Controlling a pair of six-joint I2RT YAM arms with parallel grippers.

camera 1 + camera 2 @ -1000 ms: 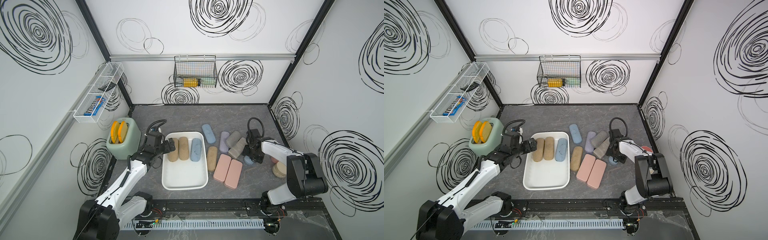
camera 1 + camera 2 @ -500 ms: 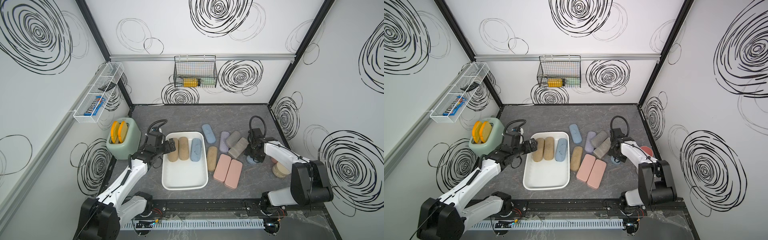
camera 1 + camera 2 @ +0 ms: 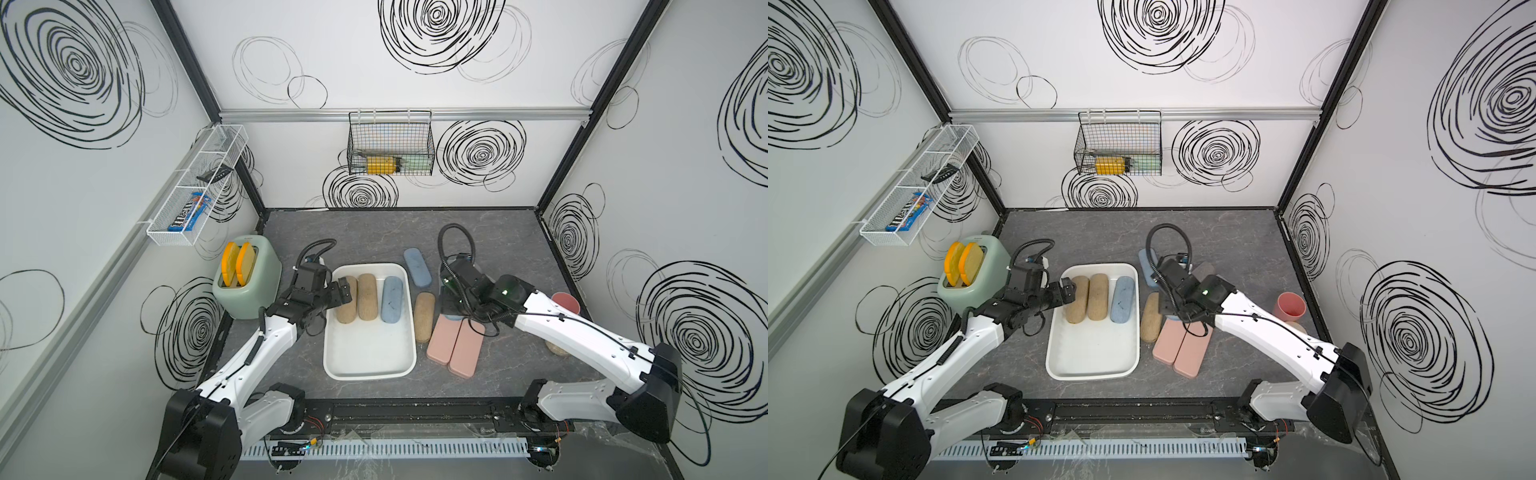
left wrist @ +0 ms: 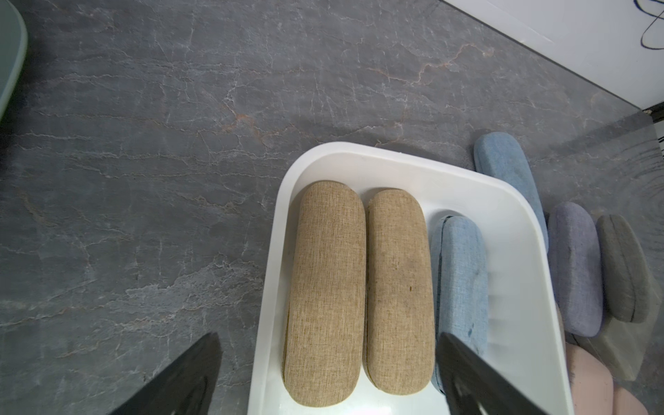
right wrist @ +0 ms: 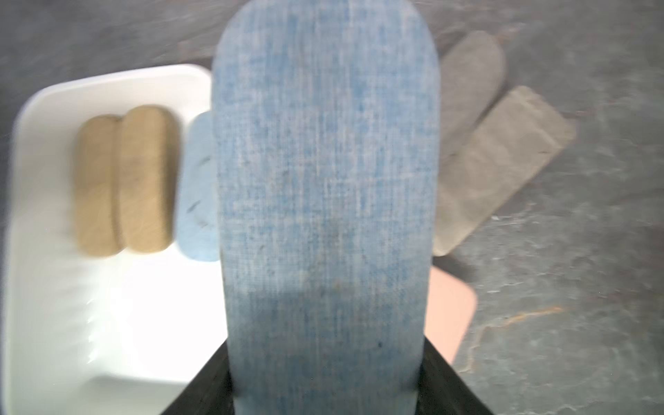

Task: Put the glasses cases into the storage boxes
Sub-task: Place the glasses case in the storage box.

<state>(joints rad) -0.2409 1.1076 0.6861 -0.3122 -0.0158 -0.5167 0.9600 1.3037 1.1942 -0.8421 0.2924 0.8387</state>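
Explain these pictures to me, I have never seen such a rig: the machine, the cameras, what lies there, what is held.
Two white robot arms, the left arm and the right arm, each end in jaws. Two pictures look down from one camera head overhead; the two close-ups come from a camera on each wrist. On the table stands a white tray holding two tan cases and a light blue case. Beside it lie more glasses cases, among them two pink cases, plus a green toaster and a pink cup. The right jaws are shut on a blue fabric case; the left jaws stand open and empty over the tray's side.
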